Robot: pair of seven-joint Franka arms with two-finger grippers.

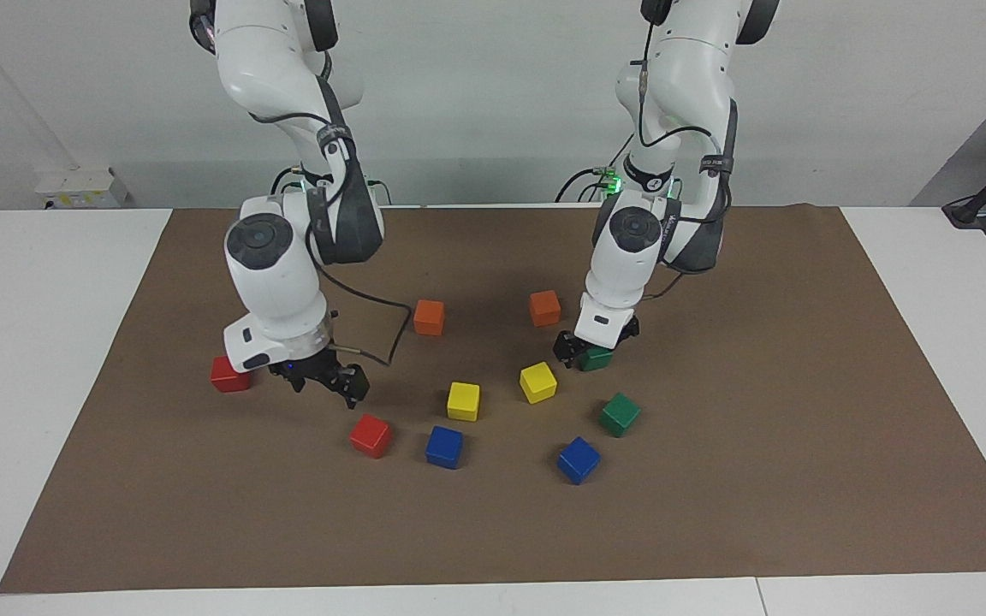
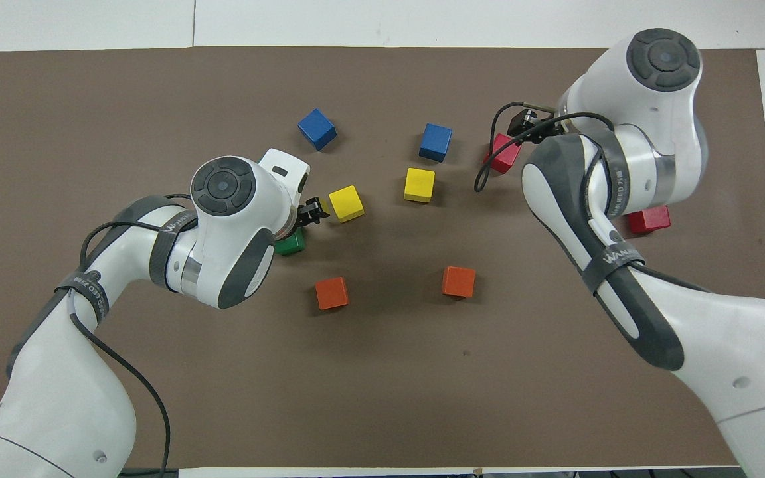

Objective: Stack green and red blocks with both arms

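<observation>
The open left gripper (image 1: 583, 352) is placed around a green block (image 1: 597, 358), while the open right gripper (image 1: 326, 382) is held above a red block (image 1: 371, 435)

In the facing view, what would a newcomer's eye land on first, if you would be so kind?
Two white arms dip toward bright cubes on the brown mat. The left gripper is down around a green block near the robots, jaws open, while the right gripper hangs open over the mat, above a red block. Another red block sits alone toward the right arm's end of the table.
</observation>
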